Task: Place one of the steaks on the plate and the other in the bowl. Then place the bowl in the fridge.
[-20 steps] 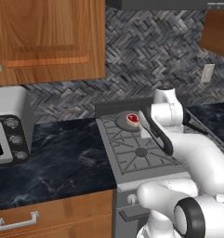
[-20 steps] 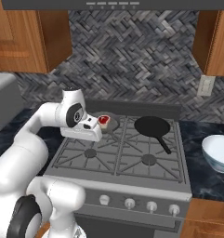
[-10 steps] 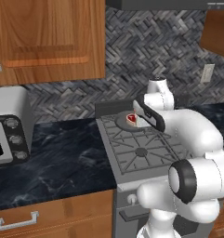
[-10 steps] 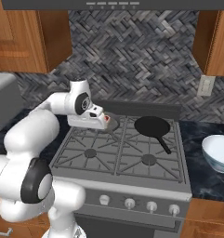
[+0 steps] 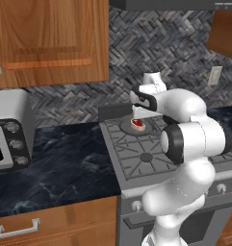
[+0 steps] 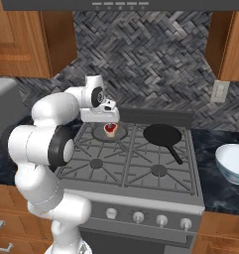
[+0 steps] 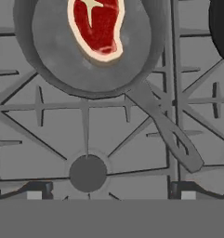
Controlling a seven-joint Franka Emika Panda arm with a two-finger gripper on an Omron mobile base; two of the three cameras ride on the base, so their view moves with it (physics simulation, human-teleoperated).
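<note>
Your tool (image 7: pixel 111 191) is spread fully wide and has nothing in it. In the hand view its two dark fingertips (image 7: pixel 34 189) sit far apart at the bottom edge, over bare stove grate.

You're hovering above the stove (image 6: pixel 136 163), over its back-left burner. One steak (image 7: pixel 96 27) lies flat in a grey pan (image 7: pixel 85 56) there, red with a pale fat rim, and it is cut off by the top edge of the hand view. The same steak (image 5: pixel 137 123) shows in the left base view just below the hand, and in the right base view (image 6: pixel 110 129) directly under the wrist. It is not touched by the tool.

The grey pan's handle (image 7: pixel 167 130) runs diagonally away from the pan across the grate. A front burner cap (image 7: pixel 88 173) sits between your fingertips, a bit above them in the hand view.

A black skillet (image 6: pixel 162 135) sits on the back-right burner, handle pointing toward the stove front, well apart from the grey pan.

The bowl (image 6: pixel 232 162) stands on the dark marble bench (image 6: pixel 222 186) right of the stove, partly cut off by the frame edge. It looks empty from here.

Left of the stove, the bench (image 5: pixel 55 153) carries a microwave (image 5: pixel 9 134) at the far left edge.
</note>
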